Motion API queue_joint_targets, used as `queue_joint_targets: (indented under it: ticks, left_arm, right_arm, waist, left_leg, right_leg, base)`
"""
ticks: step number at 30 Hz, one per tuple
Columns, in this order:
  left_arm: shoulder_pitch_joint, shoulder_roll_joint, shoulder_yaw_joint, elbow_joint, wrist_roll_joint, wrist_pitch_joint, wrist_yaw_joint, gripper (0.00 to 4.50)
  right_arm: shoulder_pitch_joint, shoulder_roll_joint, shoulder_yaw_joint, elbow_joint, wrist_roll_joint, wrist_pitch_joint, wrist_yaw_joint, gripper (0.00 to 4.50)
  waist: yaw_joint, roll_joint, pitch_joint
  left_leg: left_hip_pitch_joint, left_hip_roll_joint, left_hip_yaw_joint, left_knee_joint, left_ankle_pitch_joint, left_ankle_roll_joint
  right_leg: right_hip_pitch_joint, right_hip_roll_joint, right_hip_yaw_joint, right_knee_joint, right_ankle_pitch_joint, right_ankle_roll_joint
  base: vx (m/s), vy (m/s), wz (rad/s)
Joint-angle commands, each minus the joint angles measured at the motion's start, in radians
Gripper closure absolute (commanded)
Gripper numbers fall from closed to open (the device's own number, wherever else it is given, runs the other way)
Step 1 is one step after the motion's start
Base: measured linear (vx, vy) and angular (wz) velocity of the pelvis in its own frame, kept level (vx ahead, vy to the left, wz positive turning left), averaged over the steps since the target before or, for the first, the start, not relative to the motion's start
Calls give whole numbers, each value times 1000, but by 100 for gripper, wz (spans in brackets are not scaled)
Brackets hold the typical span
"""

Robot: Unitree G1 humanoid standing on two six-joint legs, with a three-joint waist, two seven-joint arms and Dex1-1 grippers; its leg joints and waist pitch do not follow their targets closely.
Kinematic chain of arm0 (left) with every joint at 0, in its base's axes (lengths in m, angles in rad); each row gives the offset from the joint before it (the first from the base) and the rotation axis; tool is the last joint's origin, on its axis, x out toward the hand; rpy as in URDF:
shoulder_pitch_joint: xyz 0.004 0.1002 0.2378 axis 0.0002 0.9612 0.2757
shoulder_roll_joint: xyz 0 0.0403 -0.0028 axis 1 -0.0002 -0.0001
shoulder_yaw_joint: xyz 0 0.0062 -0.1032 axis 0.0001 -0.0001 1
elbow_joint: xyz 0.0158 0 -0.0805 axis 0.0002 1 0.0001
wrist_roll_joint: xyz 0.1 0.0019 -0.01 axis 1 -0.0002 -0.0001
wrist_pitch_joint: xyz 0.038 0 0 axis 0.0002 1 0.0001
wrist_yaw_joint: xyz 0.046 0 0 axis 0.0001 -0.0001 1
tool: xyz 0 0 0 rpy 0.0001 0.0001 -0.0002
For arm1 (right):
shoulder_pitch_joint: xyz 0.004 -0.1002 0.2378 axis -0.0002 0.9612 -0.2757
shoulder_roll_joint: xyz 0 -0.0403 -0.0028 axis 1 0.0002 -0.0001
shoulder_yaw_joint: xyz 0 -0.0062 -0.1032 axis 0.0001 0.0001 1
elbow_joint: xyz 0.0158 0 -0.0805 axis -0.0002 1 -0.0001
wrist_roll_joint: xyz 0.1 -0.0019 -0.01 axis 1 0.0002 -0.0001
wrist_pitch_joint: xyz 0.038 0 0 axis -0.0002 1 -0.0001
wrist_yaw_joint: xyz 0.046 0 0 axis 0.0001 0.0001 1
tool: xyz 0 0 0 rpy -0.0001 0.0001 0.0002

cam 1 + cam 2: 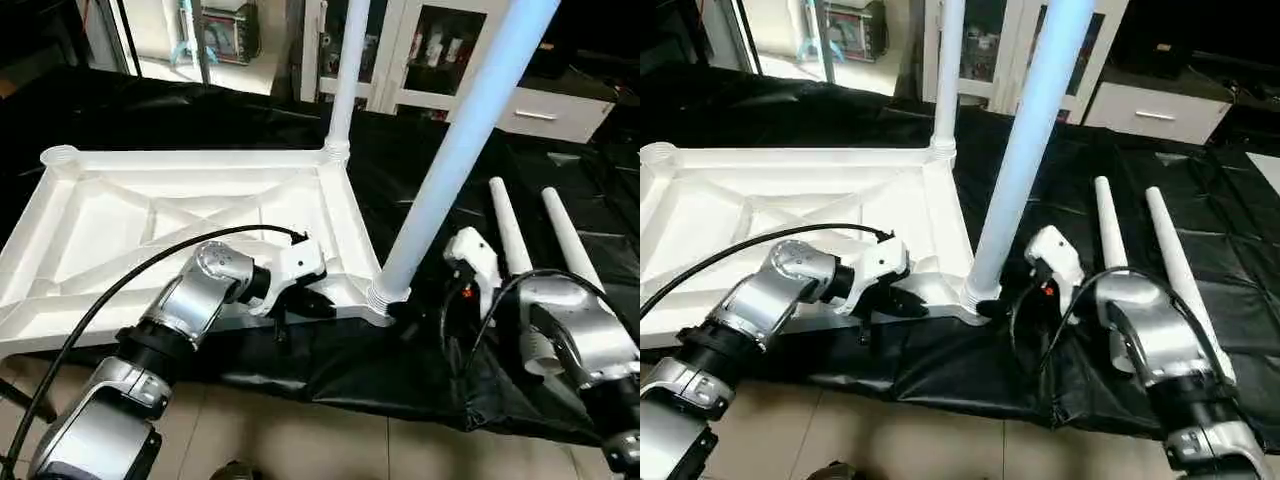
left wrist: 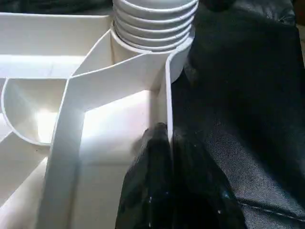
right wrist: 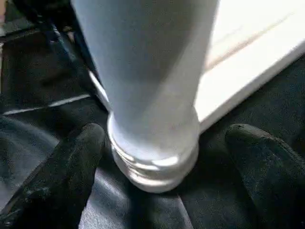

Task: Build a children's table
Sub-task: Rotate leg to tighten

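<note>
Two head cameras sit side by side above the work, looking forward and down over the silver forearms at the upturned white table top (image 1: 180, 215) lying on black sheeting (image 1: 420, 150). Both share almost the same scene: the table top, the near upright leg (image 1: 455, 150) standing in its corner socket, the far upright leg (image 1: 948, 70), and cabinets beyond. The left wrist camera looks along its own black fingers (image 2: 157, 181) from very close, facing the near leg's ribbed base (image 2: 155, 21) along the table top's edge wall. The right wrist camera faces that same leg base (image 3: 152, 157) from the opposite side, very close, between its spread fingers (image 3: 71, 162).
</note>
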Motion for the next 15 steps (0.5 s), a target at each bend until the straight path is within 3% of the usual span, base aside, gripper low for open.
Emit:
queue_joint_targets:
  ticks: [1,5,6,15]
  left_arm:
    - [10,-7,-23,-34,-20,1,-39,450]
    - [14,-5,-27,-38,-18,6,-39,450]
    - [14,-5,-27,-39,-17,6,-39,450]
    - [19,-2,-30,-48,-13,14,-38,450]
  right_arm:
    - [-15,0,-1,25,-12,-20,12,9]
    - [-43,16,10,76,-30,-51,18,9]
    - [-51,19,13,91,-34,-60,21,35]
    - [-76,34,23,137,-31,-86,49,101]
  waist:
    - [-1,-12,-67]
    - [0,-11,-66]
    - [-1,-12,-67]
    - [-1,-14,-68]
  left_leg:
    - [28,67,-28,-70,-164,54]
    - [30,67,-27,-70,-168,53]
    - [29,66,-27,-69,-170,52]
    - [28,66,-27,-67,-156,62]
  right_leg:
    - [38,-78,41,-63,-132,-245]
    - [36,-77,40,-64,-142,-250]
    - [36,-78,39,-63,-144,-251]
    - [39,-77,39,-60,-124,-256]
  base:
    - [0,0,0]
    - [0,0,0]
    - [0,0,0]
    - [0,0,0]
